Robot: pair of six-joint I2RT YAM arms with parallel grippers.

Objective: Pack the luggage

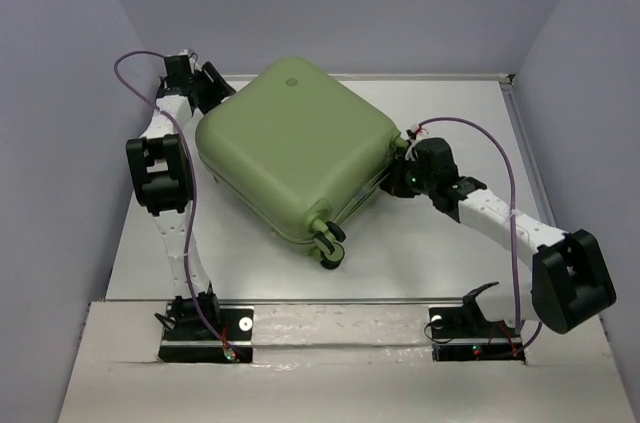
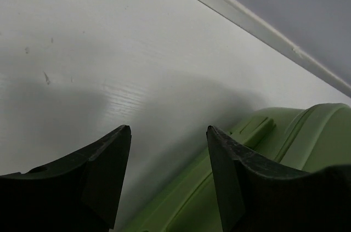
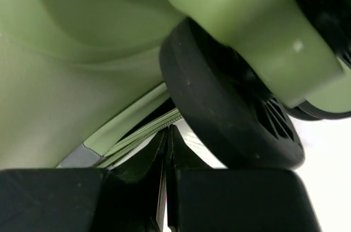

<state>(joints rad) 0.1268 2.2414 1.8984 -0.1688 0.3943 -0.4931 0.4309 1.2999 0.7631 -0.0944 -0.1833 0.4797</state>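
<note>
Grip state, right end effector [image 3: 167, 131]: fingers pressed together, tips meeting with no gap. Whether anything is pinched between them cannot be told.
At its tips: the zip seam [image 3: 137, 136] of the luggage [image 3: 55, 95], a ribbed green strip along the join of the two shells, reaching right up to the tips.
Just above and beside it: a black wheel [image 3: 230, 119] in a green housing, close to the tips.
Grip state, left end effector [image 2: 169, 129]: fingers [image 2: 104, 171] spread wide, nothing between them.
Within its gap: bare white table [image 2: 109, 51]. The luggage's rounded green edge shows low in the gap and past one finger, resting on the table.
Farther out from it: a pale rail [image 2: 247, 21] along the table's edge, with grey wall beyond.
Luggage, seen from above: closed, lying flat on the table, turned diagonally, between the two end effectors.
Left end effector, from above: at the luggage's far-left corner.
Right end effector, from above: at the corner on the opposite side, close against the shell.
Logo [image 1: 292, 81]: round, on the top shell, nearer the left end effector.
Pair of wheels [image 1: 328, 243]: at the near corner, well apart from both end effectors.
Cable [image 1: 510, 193]: purple, looping along the right arm.
</note>
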